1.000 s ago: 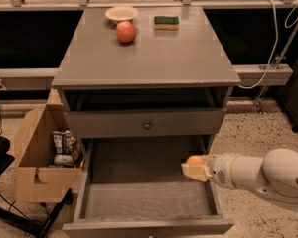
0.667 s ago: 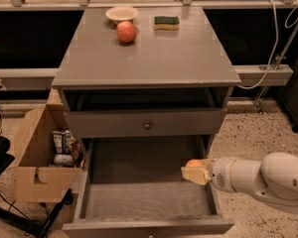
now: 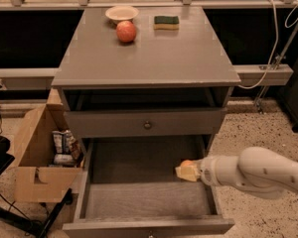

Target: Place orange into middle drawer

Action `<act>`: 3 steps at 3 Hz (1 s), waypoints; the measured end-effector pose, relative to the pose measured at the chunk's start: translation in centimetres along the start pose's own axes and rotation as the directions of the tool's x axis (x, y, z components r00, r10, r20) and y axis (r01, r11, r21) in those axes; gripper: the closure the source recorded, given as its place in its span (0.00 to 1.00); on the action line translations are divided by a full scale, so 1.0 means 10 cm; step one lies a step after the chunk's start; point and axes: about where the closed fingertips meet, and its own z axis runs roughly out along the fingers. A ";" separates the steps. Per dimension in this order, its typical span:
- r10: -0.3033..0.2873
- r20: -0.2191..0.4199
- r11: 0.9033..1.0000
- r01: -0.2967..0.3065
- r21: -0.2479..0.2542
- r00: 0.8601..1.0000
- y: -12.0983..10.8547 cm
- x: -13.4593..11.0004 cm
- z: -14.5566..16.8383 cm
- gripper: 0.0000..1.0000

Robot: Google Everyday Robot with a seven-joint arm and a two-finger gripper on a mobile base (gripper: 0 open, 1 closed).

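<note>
The grey cabinet's middle drawer (image 3: 139, 202) stands pulled out at the bottom, its plain floor bare. My gripper (image 3: 187, 171) reaches in from the right on a white arm, over the drawer's right side. It is shut on the small pale-orange orange (image 3: 187, 165), of which only the top shows above the yellowish fingers (image 3: 186, 173). The orange hangs a little above the drawer floor near the right wall.
The upper drawer with a dark knob (image 3: 147, 125) is shut. On the cabinet top stand a red-and-yellow apple (image 3: 126, 31), a pale bowl (image 3: 121, 14) and a green sponge (image 3: 166, 22). An open cardboard box (image 3: 35, 162) stands at the left. A cable (image 3: 270, 43) hangs at the right.
The gripper with the orange has shifted slightly left, further over the drawer. Nothing else moved.
</note>
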 end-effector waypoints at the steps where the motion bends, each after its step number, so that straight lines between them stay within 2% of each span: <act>1: 0.014 -0.065 1.000 -0.016 -0.017 0.998 -0.19 0.09 0.82 1.00; 2: 0.056 -0.100 0.997 -0.061 -0.050 0.993 -0.30 0.25 1.51 1.00; 3: 0.083 -0.126 0.993 -0.093 -0.077 0.989 -0.36 0.42 2.01 1.00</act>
